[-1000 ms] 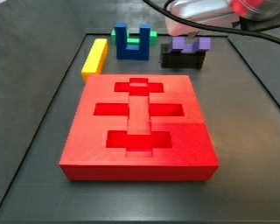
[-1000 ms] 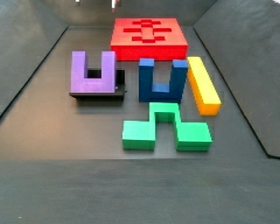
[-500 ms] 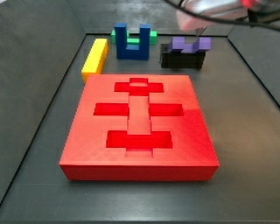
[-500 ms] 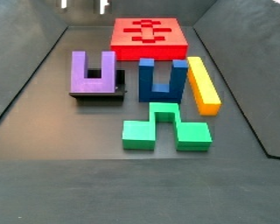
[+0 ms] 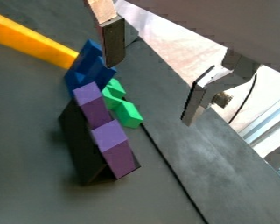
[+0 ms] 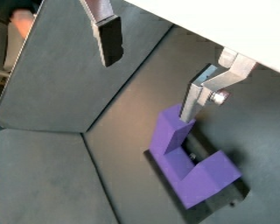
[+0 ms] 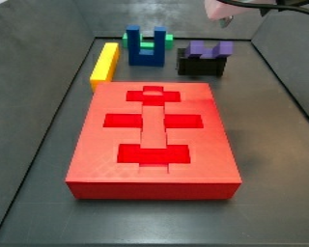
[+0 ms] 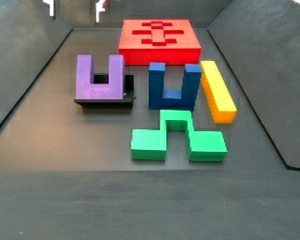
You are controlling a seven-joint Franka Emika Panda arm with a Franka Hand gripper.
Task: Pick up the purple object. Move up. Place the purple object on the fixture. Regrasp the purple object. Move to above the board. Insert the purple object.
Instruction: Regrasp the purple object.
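Note:
The purple object (image 8: 98, 79) stands with its prongs up on the fixture (image 8: 112, 103), left of the blue U-shaped block (image 8: 174, 84). Both also show in a side view, the purple object (image 7: 208, 48) on top of the fixture (image 7: 203, 66). The board (image 7: 154, 135) lies apart from them. My gripper (image 8: 74, 7) is open and empty, high above the purple object, with only its fingertips at the picture's edge. In both wrist views the fingers (image 5: 113, 39) (image 6: 108, 39) stand wide apart with nothing between them, and the purple object (image 6: 187, 157) (image 5: 108, 136) lies below.
A yellow bar (image 8: 217, 90) lies beside the blue block. A green block (image 8: 175, 134) lies in front of it. Raised dark walls edge the floor (image 8: 40, 141).
The gripper has moved sideways away from the purple object and almost left the side views. The purple object stays on the fixture.

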